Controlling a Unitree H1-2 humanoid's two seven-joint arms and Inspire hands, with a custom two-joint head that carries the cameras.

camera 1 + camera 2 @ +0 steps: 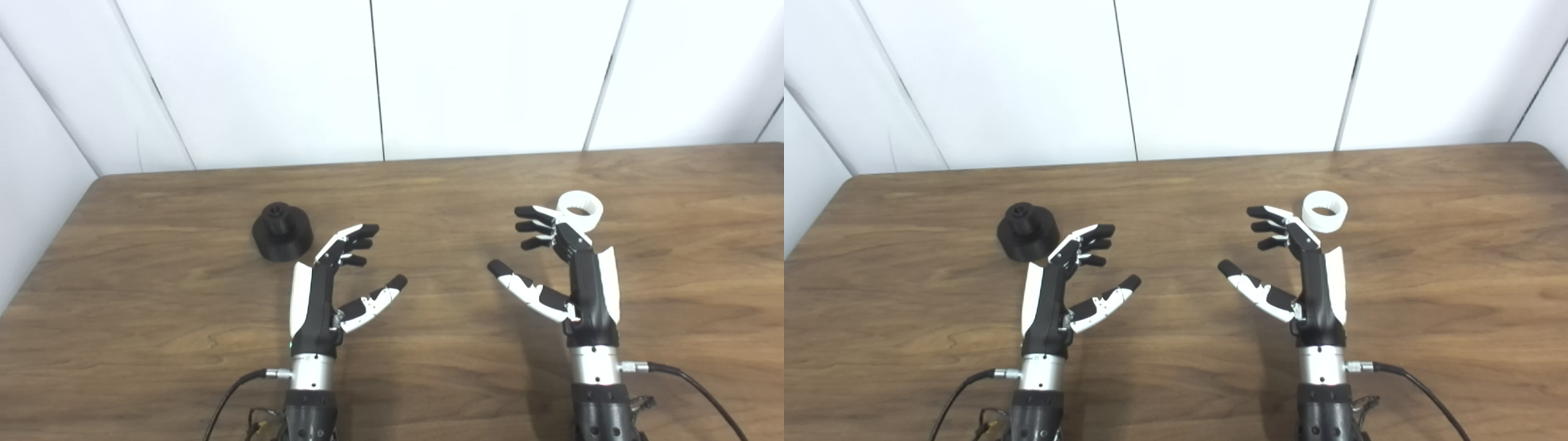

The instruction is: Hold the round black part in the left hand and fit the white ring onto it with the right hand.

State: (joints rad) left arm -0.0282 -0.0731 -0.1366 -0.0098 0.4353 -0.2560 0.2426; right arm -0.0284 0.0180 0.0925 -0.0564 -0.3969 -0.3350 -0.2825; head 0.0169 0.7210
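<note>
The round black part (282,231) rests on the wooden table (429,184), left of centre, with a small hub on top. My left hand (331,282) hovers just right of and nearer than it, open, fingers spread, holding nothing. The white ring (1324,211) lies flat on the table to the right. My right hand (1298,269) is open just in front of and left of the ring, fingertips close to it without a grip.
White wall panels (380,79) rise behind the table's far edge. Cables (1415,386) trail from both wrists near the bottom edge. The table's left edge runs well away from the black part's side.
</note>
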